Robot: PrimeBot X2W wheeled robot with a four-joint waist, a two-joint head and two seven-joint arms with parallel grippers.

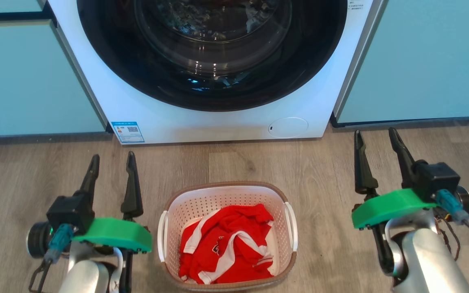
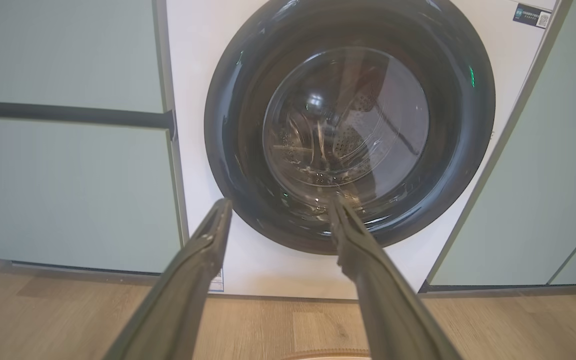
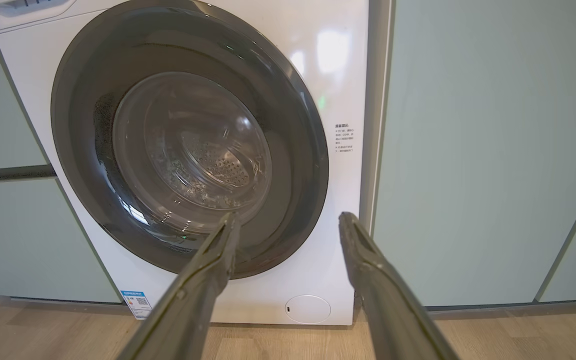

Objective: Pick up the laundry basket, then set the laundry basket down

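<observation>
Head view, lower centre: the small cream perforated-plastic laundry basket (image 1: 222, 198), brown woven-look rim, sits mouth-up on the wood-plank floor (image 1: 234, 162) before the white front-loading washing machine (image 1: 218, 126), a crumpled red-and-white shirt (image 1: 226, 244) inside. Its long axis runs across the frame parallel to the washer, white handles (image 1: 162, 235) at left and right. The left gripper (image 1: 112, 156) and right gripper (image 1: 375, 132) flank it without touching, spread and empty, probably poised for those handles.
</observation>
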